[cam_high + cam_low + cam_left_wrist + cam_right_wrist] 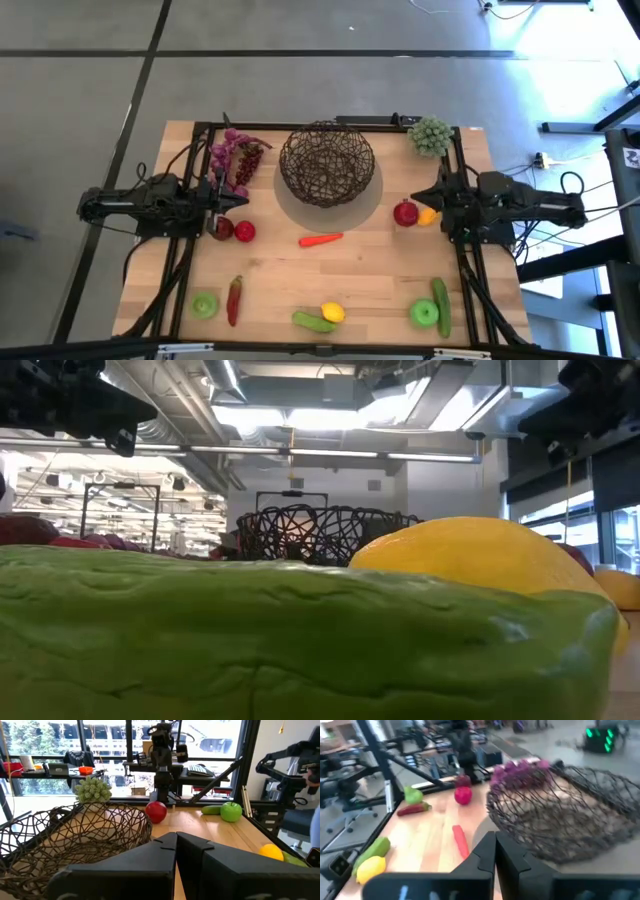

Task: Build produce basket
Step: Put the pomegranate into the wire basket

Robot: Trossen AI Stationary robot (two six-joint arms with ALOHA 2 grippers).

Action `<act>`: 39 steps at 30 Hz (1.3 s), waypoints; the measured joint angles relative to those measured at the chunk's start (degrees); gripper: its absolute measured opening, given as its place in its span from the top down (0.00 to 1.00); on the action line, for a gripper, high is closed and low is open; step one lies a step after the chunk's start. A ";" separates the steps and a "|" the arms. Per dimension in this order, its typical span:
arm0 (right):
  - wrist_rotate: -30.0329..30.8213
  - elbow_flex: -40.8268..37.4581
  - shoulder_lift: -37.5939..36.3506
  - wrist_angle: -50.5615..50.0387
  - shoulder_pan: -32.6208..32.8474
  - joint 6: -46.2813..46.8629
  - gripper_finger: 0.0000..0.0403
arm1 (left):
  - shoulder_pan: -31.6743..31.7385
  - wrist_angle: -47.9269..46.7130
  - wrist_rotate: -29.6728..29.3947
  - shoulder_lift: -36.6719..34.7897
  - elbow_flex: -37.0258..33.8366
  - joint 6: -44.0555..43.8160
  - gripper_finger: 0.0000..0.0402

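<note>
Both grippers, left gripper (240, 199) and right gripper (418, 197), pinched together holding nothing, flanking the empty basket (327, 163); produce (320, 239) scattered nearer.

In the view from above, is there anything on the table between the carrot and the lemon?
No. In the high view, only bare wooden table lies between the carrot and the lemon.

Dark brown woven basket (327, 163); beside it purple grapes (234, 157), orange carrot (321, 239), red apple (405, 213), pale green cluster (430, 135).
</note>
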 joint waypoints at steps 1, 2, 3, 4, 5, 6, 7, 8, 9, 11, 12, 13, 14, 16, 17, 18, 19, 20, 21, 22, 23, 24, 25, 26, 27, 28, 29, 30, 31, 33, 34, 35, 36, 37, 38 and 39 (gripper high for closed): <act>1.14 1.79 1.83 -2.04 -0.02 2.07 0.98 | 0.00 -0.02 0.01 0.00 -0.01 -0.01 1.00; 2.13 3.60 3.75 -4.18 0.00 4.53 0.98 | 0.00 -0.01 -0.01 0.00 0.00 0.00 1.00; 3.01 5.35 5.75 -6.15 -0.01 7.04 0.98 | 0.00 0.00 -0.01 0.00 0.00 -0.01 1.00; 3.90 7.19 7.78 -7.93 -0.01 9.66 0.98 | 0.01 0.00 0.01 0.00 0.00 -0.02 1.00; 4.51 8.92 9.88 -9.76 -0.01 12.29 0.98 | 0.00 -0.02 0.01 0.00 0.00 0.00 1.00; 4.59 10.53 12.05 -11.54 -0.02 14.54 0.98 | 0.00 0.00 0.00 0.00 0.00 0.00 1.00; 4.57 12.14 14.34 -13.37 -0.02 16.41 0.98 | 0.01 0.00 -0.01 0.00 0.00 0.00 1.00; 4.57 13.80 16.57 -15.46 -0.02 18.55 0.98 | 0.01 -0.02 0.01 0.00 0.00 0.00 1.00; 4.58 15.43 18.76 -17.51 -0.01 20.69 0.98 | 0.00 0.00 0.00 0.00 0.00 0.00 1.00; 4.94 18.55 22.94 -22.20 0.00 25.43 0.98 | 0.01 -0.02 -0.01 0.00 0.00 0.00 1.00; 5.23 19.96 24.89 -24.66 -0.02 28.39 0.98 | -0.01 0.00 0.01 0.00 0.00 0.00 1.00; 5.69 21.28 26.71 -26.69 -0.02 30.35 0.98 | 0.01 0.00 -0.01 0.00 0.00 0.00 1.00; 6.46 22.50 28.39 -28.65 -0.02 32.12 0.98 | 0.00 -0.02 0.00 0.00 0.00 0.00 1.00; 7.28 24.26 31.12 -32.17 -0.02 36.47 0.98 | -0.01 0.00 0.01 0.00 0.00 0.00 1.00; 7.07 24.95 32.25 -33.78 -0.03 38.42 0.98 | 0.01 -0.02 -0.01 0.00 0.00 -0.02 1.00; 6.85 25.55 33.30 -34.75 -0.04 39.51 0.98 | 0.01 -0.02 0.01 0.00 0.00 -0.01 1.00; 6.70 25.94 34.23 -35.12 -0.04 40.01 0.98 | 0.00 0.00 0.00 0.00 0.00 0.00 1.00; 5.90 26.14 34.99 -35.36 -0.04 40.18 0.98 | 0.00 0.00 -0.01 0.00 0.00 0.00 1.00; 5.00 26.17 35.59 -35.41 -0.04 40.13 0.98 | 0.01 -0.02 0.01 0.00 0.00 0.00 1.00; 4.16 26.17 36.15 -35.24 -0.04 39.67 0.98 | -0.01 -0.01 0.01 0.00 0.00 0.00 1.00; 3.86 26.17 36.62 -34.92 -0.02 38.73 0.98 | 0.01 0.00 -0.01 0.00 0.00 0.00 1.00; 3.76 26.17 36.98 -34.71 -0.02 38.68 0.98 | 0.00 0.00 0.01 0.00 0.00 -0.02 1.00; 3.65 26.17 37.24 -34.69 -0.02 39.03 0.98 | -0.01 0.00 0.00 0.00 0.00 0.00 1.00; 3.64 26.17 37.50 -34.67 -0.02 40.18 0.98 | 0.01 0.00 -0.01 0.00 0.00 0.00 1.00; 3.55 26.17 37.69 -34.63 -0.02 41.78 0.98 | -0.01 -0.02 -0.01 0.00 0.00 0.00 1.00; 3.48 26.17 37.84 -34.53 -0.02 43.40 0.98 | 0.00 -0.01 -0.01 0.00 0.00 0.00 1.00; 3.48 26.17 37.88 -34.40 -0.02 45.02 0.98 | -0.01 0.00 0.01 0.00 0.00 -0.02 1.00; 3.47 26.17 37.88 -34.38 -0.02 46.52 0.98 | -0.01 0.00 -0.01 0.00 0.00 0.00 1.00; 3.49 26.17 37.85 -34.38 -0.03 48.27 0.98 | -0.01 0.00 0.01 0.00 0.00 0.00 1.00; 3.47 26.17 37.84 -34.38 -0.04 52.15 0.98 | -0.01 0.00 0.00 0.00 0.00 -0.01 1.00; 3.47 26.17 37.84 -34.38 -0.02 53.61 0.98 | 0.00 0.00 -0.01 0.00 0.00 0.00 1.00; 3.37 26.17 37.84 -34.38 -0.02 54.05 0.98 | -0.01 0.00 0.01 0.00 0.00 0.00 1.00; 2.98 26.17 37.84 -34.38 -0.02 54.59 0.98 | 0.01 0.00 -0.01 0.00 0.00 -0.02 1.00; 2.86 26.17 37.84 -34.38 -0.02 55.20 0.98 | -0.01 0.00 -0.01 0.00 0.00 0.00 1.00; 2.79 26.17 37.84 -34.43 -0.02 55.25 0.98 | -0.01 0.00 0.01 0.00 0.00 0.00 1.00; 2.36 26.17 37.84 -34.58 -0.02 55.33 0.98 | -0.01 -0.01 0.00 0.00 0.00 -0.01 1.00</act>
